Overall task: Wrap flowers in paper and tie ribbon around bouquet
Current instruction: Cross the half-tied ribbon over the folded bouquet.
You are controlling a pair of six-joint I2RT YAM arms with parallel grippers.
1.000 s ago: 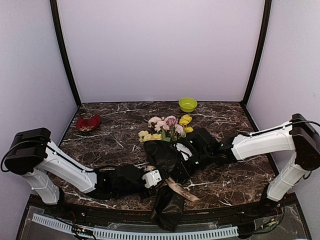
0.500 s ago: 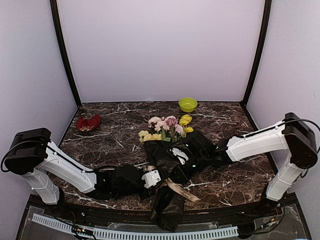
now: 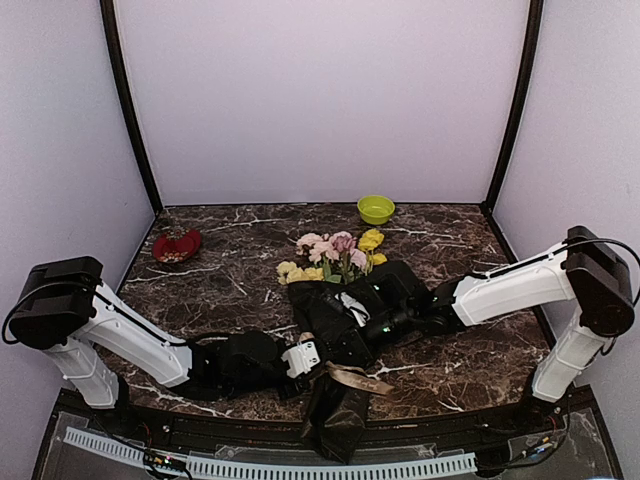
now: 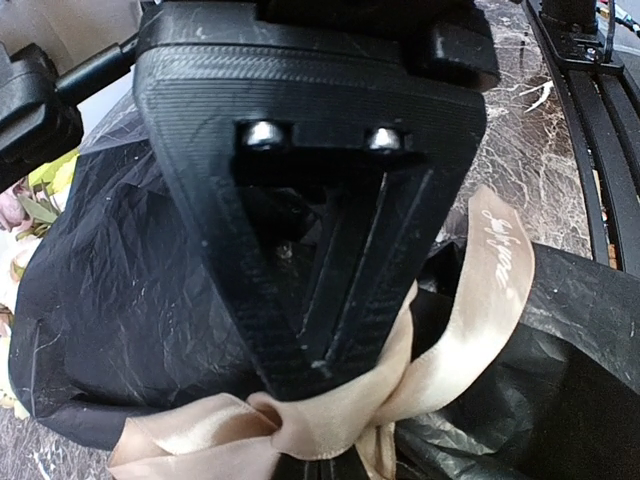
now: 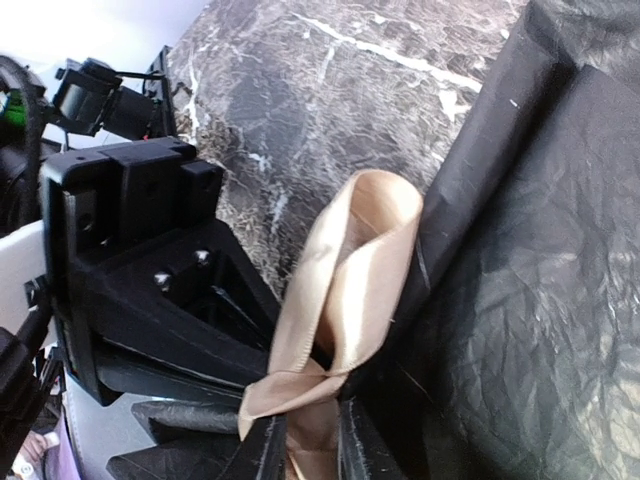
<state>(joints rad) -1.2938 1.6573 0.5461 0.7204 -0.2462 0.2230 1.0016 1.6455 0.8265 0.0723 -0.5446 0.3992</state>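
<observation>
Clamping the ribbon [image 4: 470, 300] right at its knot with the left end effector [image 4: 318, 362], jaws fully closed on it. Pinching a bunched tail of that ribbon in the right end effector [image 5: 307, 450], jaws narrow, looking gripped rather than loose. Resting the bouquet [image 3: 335, 300] flat on the counter [image 3: 230, 270] between the two arms, toward the near edge, flowers [image 3: 338, 250] pointing at the far wall, paper [image 3: 310, 305] narrowing under the ribbon and overhanging the near edge.

Risking, by this reading, a knot going slack through uneven pulling, or the glossy ribbon slipping out of either grip. Also risking dragging the whole bundle off the near edge, or crushing stems and tearing the crinkly paper by cinching too hard.

Standing well apart at the back: a green bowl [image 3: 376, 209] showing nothing inside, and a red dish [image 3: 177, 245] holding something pale, too small for naming.
</observation>
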